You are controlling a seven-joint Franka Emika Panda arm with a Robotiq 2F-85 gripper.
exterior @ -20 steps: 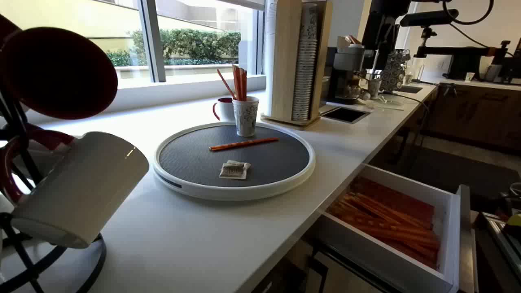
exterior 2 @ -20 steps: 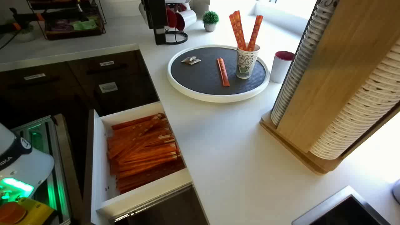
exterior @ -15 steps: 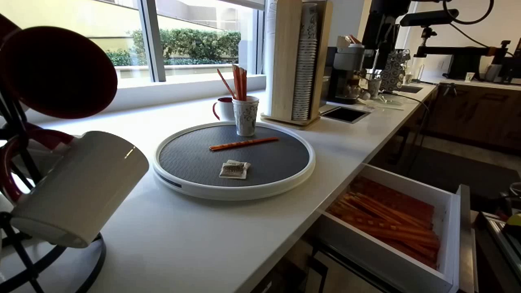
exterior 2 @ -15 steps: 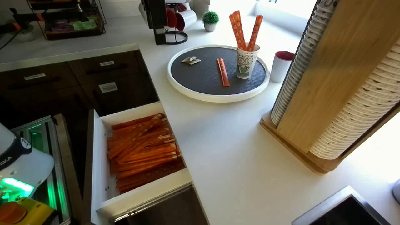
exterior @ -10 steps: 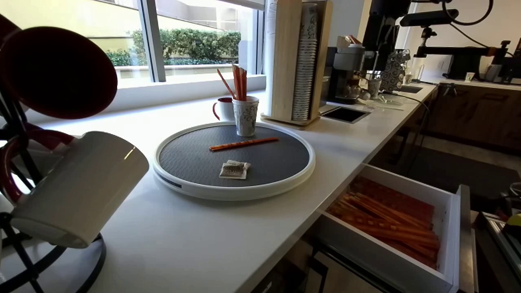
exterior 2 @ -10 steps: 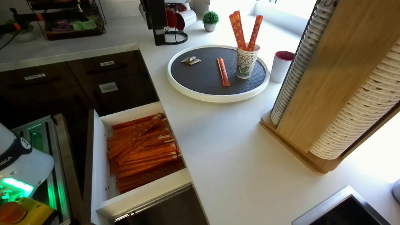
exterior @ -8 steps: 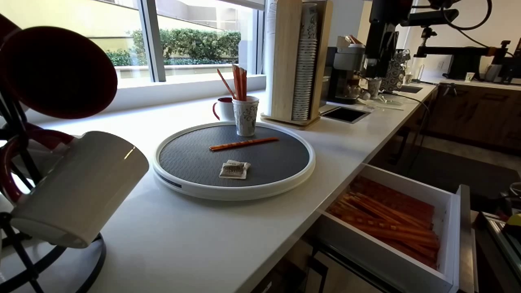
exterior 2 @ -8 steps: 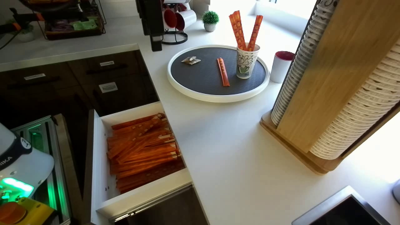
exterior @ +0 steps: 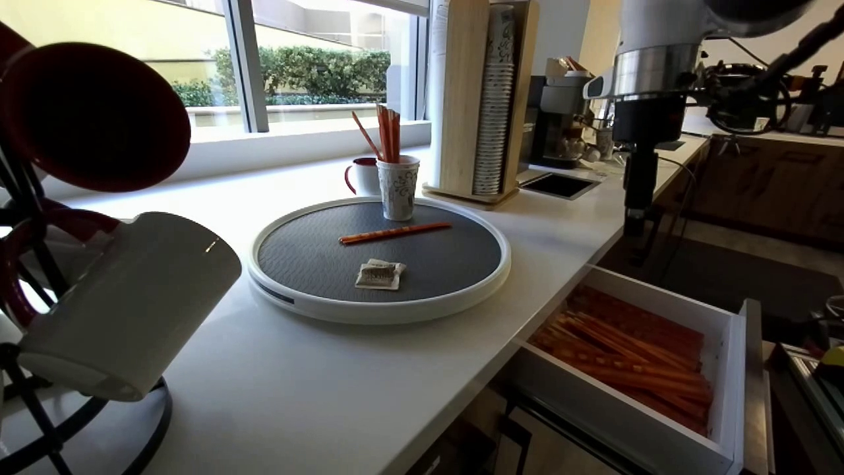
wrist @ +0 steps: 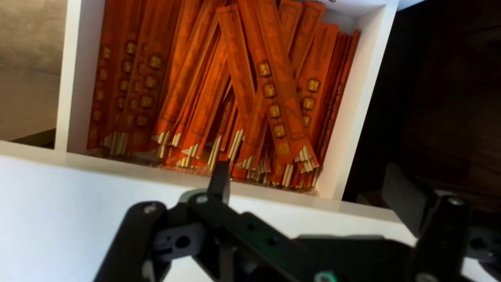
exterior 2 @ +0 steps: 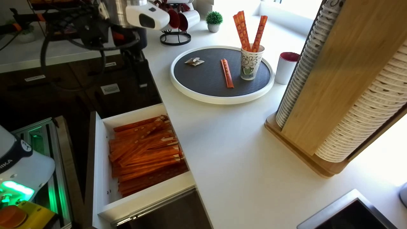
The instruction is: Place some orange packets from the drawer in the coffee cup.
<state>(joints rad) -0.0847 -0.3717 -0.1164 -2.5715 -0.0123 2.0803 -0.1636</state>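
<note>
A round tray [exterior 2: 229, 100] with a dark top and white rim rests on the bench [exterior 2: 222, 152], and a patterned paper coffee cup [exterior 2: 248, 68] stands upright on it, close to its rim. Several stick-shaped orange sticks of packets [exterior 2: 243, 31] lean in the cup, their upper lengths showing above its lip. A further orange packet [exterior 2: 227, 73] lies flat on the tray near the cup, and small pale sachets [exterior: 378, 276] lie on the tray too, apart from that packet.

To the tray's side, past the bench edge and lower than the tray, the white drawer [exterior 2: 149, 197] stands pulled out. It holds many orange packets [wrist: 238, 74] in a loose pile, with pale stick ends poking out toward the bench.

The gripper [wrist: 307, 182] points downward on the drawer side of the tray, higher than the drawer and well apart from the cup. Its jaws stand spread wide, with a broad gap between their tips.

Just outside the tray's rim, near the cup, a white mug [exterior 2: 284, 71] with a red inside stands upright. A wooden cup holder [exterior 2: 343, 79] with stacked paper cups [exterior 2: 365, 121] also stands near the tray.
</note>
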